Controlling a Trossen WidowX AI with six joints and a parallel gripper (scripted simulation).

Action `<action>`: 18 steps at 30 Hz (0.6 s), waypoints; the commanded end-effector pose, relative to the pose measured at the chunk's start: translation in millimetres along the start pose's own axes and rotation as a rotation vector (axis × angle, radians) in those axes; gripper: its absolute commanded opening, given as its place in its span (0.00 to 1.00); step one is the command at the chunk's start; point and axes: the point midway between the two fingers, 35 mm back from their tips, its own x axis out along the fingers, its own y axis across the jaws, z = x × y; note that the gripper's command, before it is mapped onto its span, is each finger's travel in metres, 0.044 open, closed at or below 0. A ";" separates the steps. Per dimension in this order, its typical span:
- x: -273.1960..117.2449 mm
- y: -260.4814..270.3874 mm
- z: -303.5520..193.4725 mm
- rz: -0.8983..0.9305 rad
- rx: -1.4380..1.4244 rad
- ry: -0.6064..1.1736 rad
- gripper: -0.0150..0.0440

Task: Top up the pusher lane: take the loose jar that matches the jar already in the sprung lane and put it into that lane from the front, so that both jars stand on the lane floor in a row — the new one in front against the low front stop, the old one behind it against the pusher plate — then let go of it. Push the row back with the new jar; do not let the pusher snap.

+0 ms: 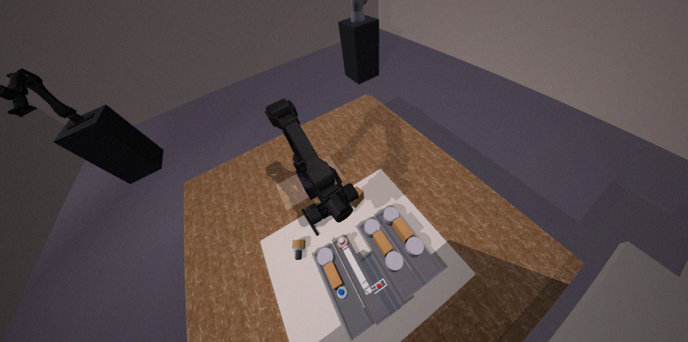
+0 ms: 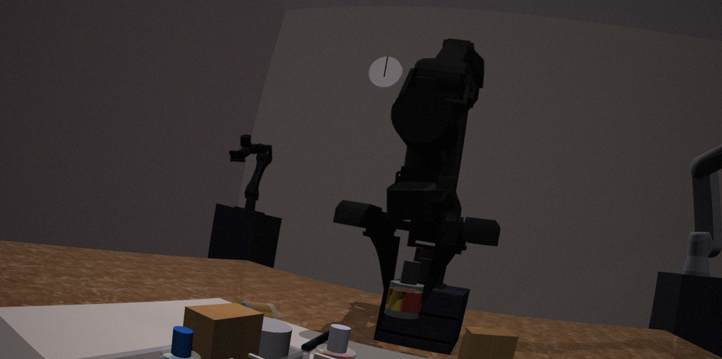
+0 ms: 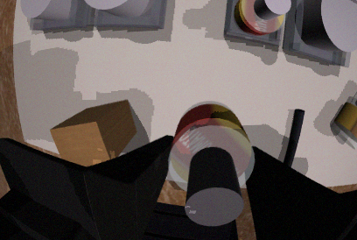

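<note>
My gripper (image 2: 406, 291) (image 3: 210, 149) is shut on the jar with a grey cap and a red and yellow label (image 2: 404, 301) (image 3: 210, 118). It holds the jar upright, raised above the table near the arm's base; in the top view the arm hides it. A matching jar (image 1: 342, 242) (image 3: 245, 13) stands at the front end of the sprung lane (image 1: 382, 308) (image 3: 230, 3). Its light cap (image 2: 338, 338) shows in the exterior view. The white pusher (image 1: 356, 267) reaches back behind it, with a red dot near its far end.
A wooden block (image 1: 357, 196) (image 2: 488, 344) (image 3: 92, 134) lies beside the gripper. A black rod (image 1: 310, 222) (image 3: 295, 136) and a tipped jar with a yellow-orange label (image 1: 298, 244) (image 3: 348, 116) lie on the other side. Neighbouring lanes hold grey cylinders (image 1: 325, 256) (image 3: 328, 20), wooden blocks and a blue-capped jar (image 1: 341, 292).
</note>
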 end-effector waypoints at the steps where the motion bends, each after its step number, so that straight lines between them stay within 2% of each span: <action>1: 5.9 -9.5 15.4 -0.006 0.002 -0.008 0.25; 10: 26.4 -33.8 45.2 -0.009 0.008 -0.010 0.25; 18: 39.6 -35.9 47.3 -0.009 0.008 -0.010 0.25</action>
